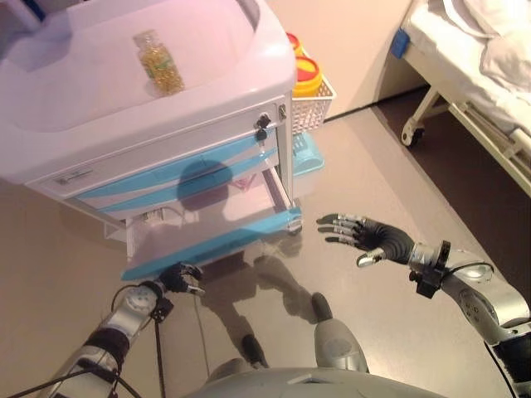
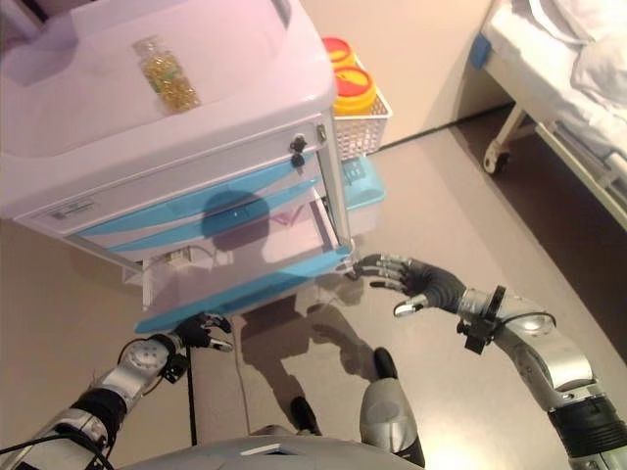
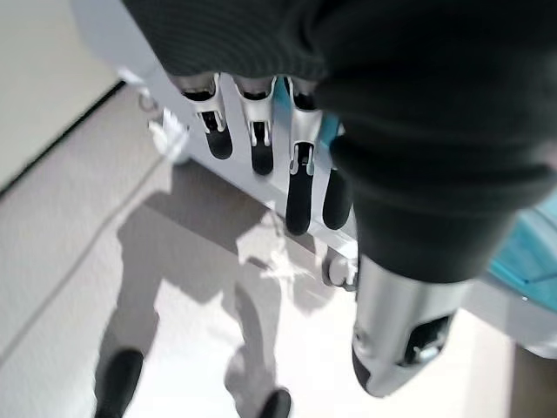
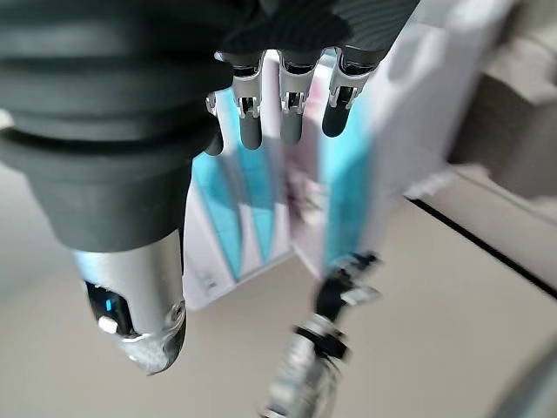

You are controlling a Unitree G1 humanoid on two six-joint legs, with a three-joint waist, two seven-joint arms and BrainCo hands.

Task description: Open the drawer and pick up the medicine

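Both hands stay off the medicine. My left hand (image 1: 181, 277) sits at the pulled-out drawer's (image 1: 211, 242) front edge, fingers open, grasping nothing; my right hand (image 1: 365, 236) hangs released beside the drawer. I risk reaching inside: the bottle (image 1: 159, 63) stands upright atop the cart (image 1: 99, 124).

Left hand (image 1: 181, 277) low, fingers (image 3: 298, 187) loosely extended; right hand (image 1: 371, 236) raised, fingers (image 1: 342, 230) spread straight
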